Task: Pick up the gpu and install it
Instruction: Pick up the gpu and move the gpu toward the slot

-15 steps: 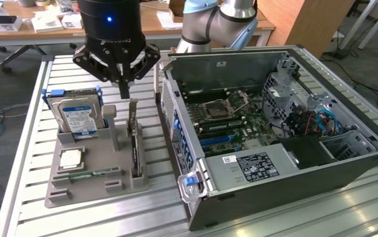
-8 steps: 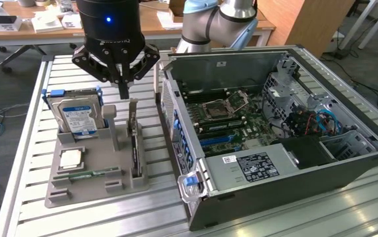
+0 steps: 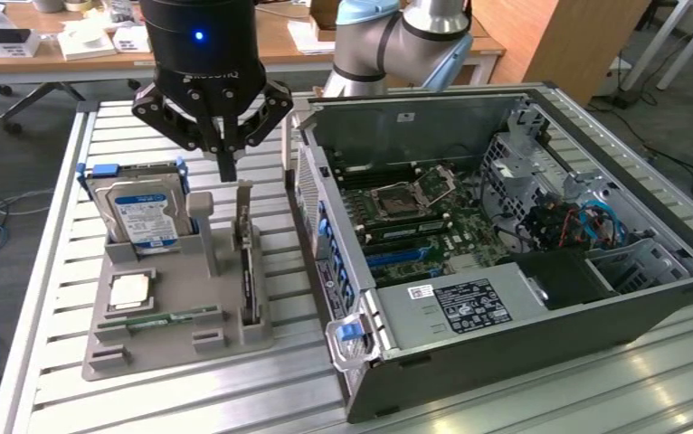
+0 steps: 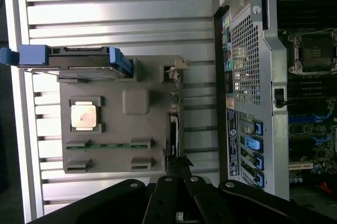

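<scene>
Hovering, my pincer (image 3: 227, 168) pinched together, just above the gpu (image 3: 249, 271) standing in its holder (image 3: 166, 342), I judged the pickup first needed it parted.

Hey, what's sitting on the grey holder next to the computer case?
The grey holder carries an upright hard drive, a flat processor chip, a memory stick and the gpu standing on edge. The gpu's lower edge is hidden in its slot.
</scene>
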Available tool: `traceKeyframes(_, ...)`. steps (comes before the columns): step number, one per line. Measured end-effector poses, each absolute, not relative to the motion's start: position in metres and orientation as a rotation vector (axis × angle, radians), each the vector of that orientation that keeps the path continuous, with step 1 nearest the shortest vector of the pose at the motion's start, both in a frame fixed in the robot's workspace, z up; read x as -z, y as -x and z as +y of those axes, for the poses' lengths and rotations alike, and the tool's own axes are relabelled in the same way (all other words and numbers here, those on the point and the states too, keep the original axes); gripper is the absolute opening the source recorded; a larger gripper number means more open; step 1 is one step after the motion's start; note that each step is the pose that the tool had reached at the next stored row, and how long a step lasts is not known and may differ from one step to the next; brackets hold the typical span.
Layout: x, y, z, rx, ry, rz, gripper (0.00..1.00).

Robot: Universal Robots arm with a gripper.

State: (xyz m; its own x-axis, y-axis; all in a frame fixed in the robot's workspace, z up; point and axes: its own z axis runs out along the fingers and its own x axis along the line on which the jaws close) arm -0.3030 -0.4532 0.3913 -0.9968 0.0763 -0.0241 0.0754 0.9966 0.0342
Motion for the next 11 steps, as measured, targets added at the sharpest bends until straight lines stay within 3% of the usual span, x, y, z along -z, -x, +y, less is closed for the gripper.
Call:
traceKeyframes(7, -0.3913, 0.3030, -0.4532, -0.052, -0.118, 3.113, 0.11)
traceKeyframes(9, -0.3913, 0.3030, -0.4532, -0.052, -0.118, 3.114, 0.23)
traceKeyframes(11, -0.3913, 0.3030, -0.4532, -0.052, -0.118, 3.114, 0.23)
